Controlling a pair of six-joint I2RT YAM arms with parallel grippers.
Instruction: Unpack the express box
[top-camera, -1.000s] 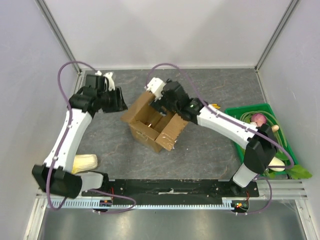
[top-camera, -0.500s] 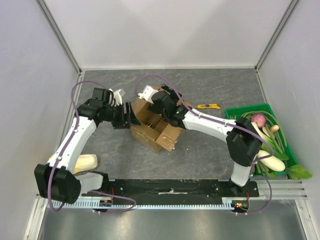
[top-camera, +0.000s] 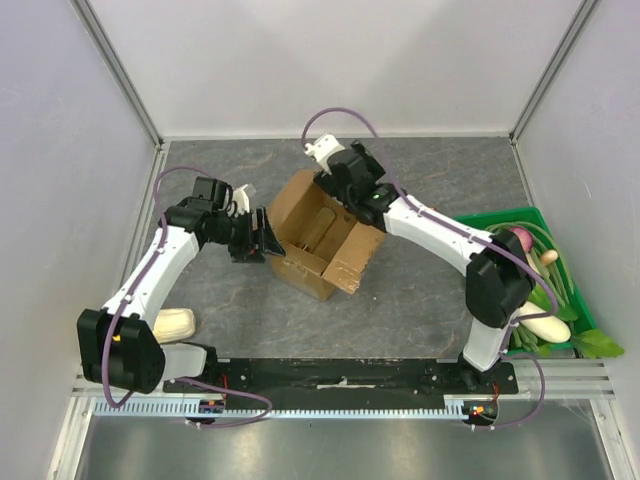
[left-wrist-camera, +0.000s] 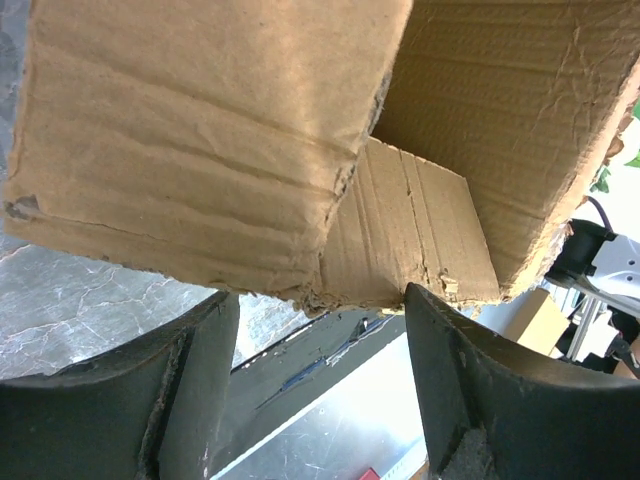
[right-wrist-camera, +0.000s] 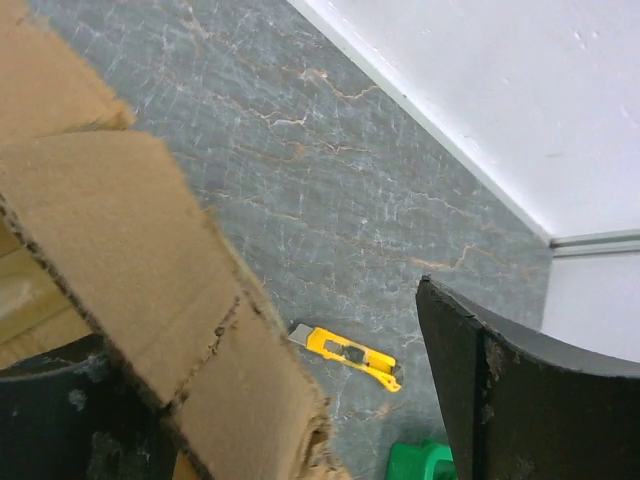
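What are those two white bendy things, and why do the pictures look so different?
They are two robot arms, each ending in a two-finger gripper. One picture looks down from above; the other two come from small cameras on the wrists, so the dark fingers look huge. On the grey table sits a brown cardboard box with its flaps open. The left gripper and the right gripper are both open beside the box's flaps, gripping nothing. A green crate of vegetables stands on the right, and a yellow knife lies on the table near it.
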